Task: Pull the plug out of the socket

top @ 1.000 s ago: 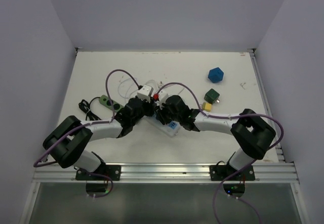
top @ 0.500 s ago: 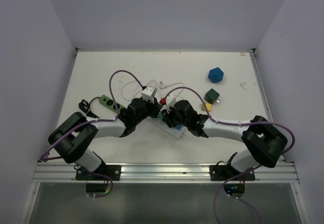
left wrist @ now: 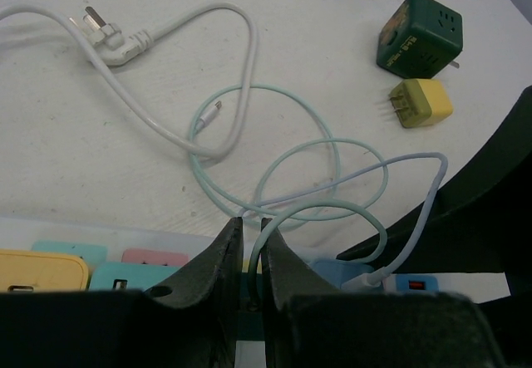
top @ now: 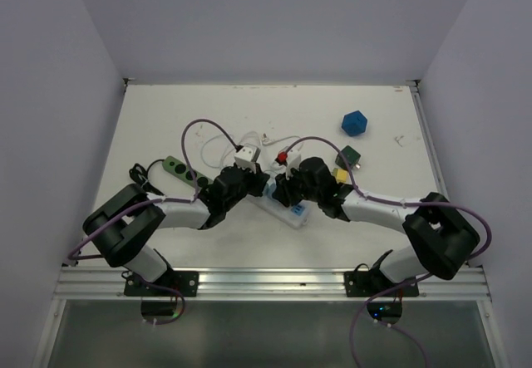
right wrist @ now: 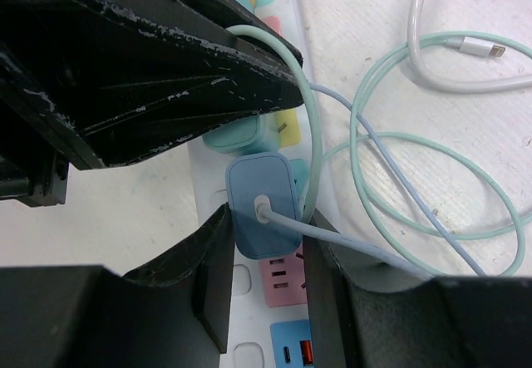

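Note:
A white power strip (top: pixel 293 215) with coloured sockets lies in the middle of the table. My right gripper (right wrist: pixel 266 218) is shut on a blue plug (right wrist: pixel 259 203), one finger on each side; a pale lilac cable (right wrist: pixel 391 173) leaves the plug's face. The plug stands over the strip (right wrist: pixel 214 210), and I cannot tell whether its pins are in. My left gripper (left wrist: pixel 250 223) is shut on a mint-green cable (left wrist: pixel 332 148), right where it drops into a teal plug (left wrist: pixel 249 289) on the strip (left wrist: pixel 125 231). In the top view both grippers, left (top: pixel 263 187) and right (top: pixel 284 192), meet over the strip.
A white cable with a three-pin plug (left wrist: pixel 108 31) loops behind the strip. A green cube adapter (left wrist: pixel 418 34) and a yellow plug (left wrist: pixel 422 104) lie to the right, a blue polyhedron (top: pixel 355 123) farther back. A green strip (top: pixel 179 169) and black cord (top: pixel 143 177) lie left.
The left gripper has closed on the mint-green cable. Both grippers and the power strip have shifted to the right.

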Controlling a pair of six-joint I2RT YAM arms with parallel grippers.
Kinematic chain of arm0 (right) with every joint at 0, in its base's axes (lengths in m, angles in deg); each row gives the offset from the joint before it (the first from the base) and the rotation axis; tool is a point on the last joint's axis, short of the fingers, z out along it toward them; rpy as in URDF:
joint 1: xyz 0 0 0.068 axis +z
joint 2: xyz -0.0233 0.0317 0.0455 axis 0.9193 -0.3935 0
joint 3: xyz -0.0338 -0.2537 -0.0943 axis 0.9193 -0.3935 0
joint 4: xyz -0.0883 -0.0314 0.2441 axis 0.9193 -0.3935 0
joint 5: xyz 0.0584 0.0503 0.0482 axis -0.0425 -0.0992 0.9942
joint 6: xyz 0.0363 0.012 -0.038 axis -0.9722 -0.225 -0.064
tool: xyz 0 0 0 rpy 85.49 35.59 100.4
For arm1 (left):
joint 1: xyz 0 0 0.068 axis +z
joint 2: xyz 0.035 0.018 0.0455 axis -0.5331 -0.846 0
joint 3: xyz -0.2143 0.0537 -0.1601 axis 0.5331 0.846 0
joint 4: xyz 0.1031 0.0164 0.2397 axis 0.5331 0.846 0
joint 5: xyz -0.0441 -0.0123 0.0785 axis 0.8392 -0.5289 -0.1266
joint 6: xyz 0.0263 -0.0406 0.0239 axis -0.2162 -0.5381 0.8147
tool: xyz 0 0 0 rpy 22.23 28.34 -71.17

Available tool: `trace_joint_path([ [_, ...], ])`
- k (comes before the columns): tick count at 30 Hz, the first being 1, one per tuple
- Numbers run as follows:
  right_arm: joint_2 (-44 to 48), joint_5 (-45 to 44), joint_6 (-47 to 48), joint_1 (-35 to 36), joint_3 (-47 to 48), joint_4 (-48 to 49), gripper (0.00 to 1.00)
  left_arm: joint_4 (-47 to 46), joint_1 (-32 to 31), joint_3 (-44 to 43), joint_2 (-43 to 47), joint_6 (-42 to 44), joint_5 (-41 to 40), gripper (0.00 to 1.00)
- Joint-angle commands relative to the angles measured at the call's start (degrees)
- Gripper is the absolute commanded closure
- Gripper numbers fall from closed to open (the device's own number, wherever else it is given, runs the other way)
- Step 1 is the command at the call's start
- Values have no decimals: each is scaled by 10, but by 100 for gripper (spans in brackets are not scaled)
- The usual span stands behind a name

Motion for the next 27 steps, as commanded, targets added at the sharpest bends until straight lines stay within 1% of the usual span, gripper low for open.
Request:
trace_joint_path([
  [1,58,-21,36,21,6,32,97,87,4,30,-29,2,-67,93],
  [2,61,-71,79,42,12,21,97,89,4,28,-30,1,-68,93],
  [3,64,-85,112,62,16,8,97,91,4,27,-31,1,-69,92],
  [4,68,-110,129,93,20,-6,97,94,4,25,-31,1,-70,92],
  [5,70,-146,155,107,20,-6,97,96,4,20,-32,3,-72,92],
  [6,74,-158,163,117,17,-4,97,97,4,18,-32,4,-74,92],
  [11,85,-183,139,124,6,4,95,106,4,8,-32,5,-76,90],
  [15,98,-185,106,110,-2,-6,94,117,5,6,-24,7,-81,83],
  [18,140,-167,55,76,-36,1,93,131,5,-1,-11,10,-82,71],
  [19,158,-141,21,46,-66,19,92,135,5,-6,-6,13,-82,68],
  [20,174,-129,1,27,-79,24,92,139,5,-8,2,17,-81,61],
  [21,206,-123,-17,7,-91,26,92,149,5,-11,7,19,-82,60],
  [22,220,-123,-48,-32,-113,24,91,154,5,-17,11,21,-81,59],
  [23,234,-121,-61,-50,-122,21,90,158,5,-20,21,25,-81,56],
  [24,255,-114,-74,-87,-130,20,90,163,5,-21,26,25,-79,55],
  [25,263,-95,-96,-104,-145,18,90,164,5,-21,32,24,-76,53],
  [27,279,-84,-113,-145,-154,19,88,167,5,-20,51,23,-73,50],
])
